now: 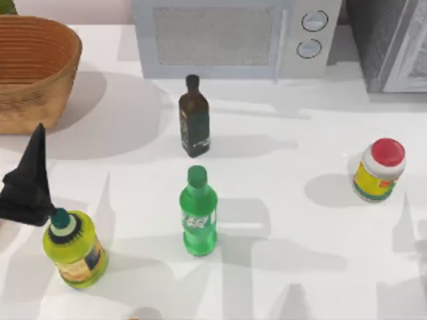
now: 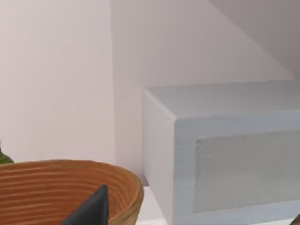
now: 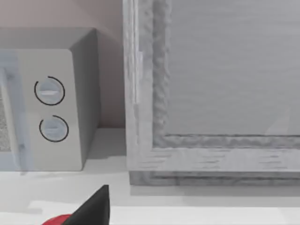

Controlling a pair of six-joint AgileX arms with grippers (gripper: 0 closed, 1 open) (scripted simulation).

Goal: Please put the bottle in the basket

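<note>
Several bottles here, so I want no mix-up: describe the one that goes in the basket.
From the microwave, come forward past the dark brown bottle. The bottle stands directly in front of it, mid-table. It alone is bright translucent green with a matching green cap.

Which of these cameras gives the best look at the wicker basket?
The top view: it shows the basket at the table's far left corner, with its ribbed wall and open inside. The left wrist view catches the rim and part of the inside. The right wrist view faces the microwave instead.
</note>
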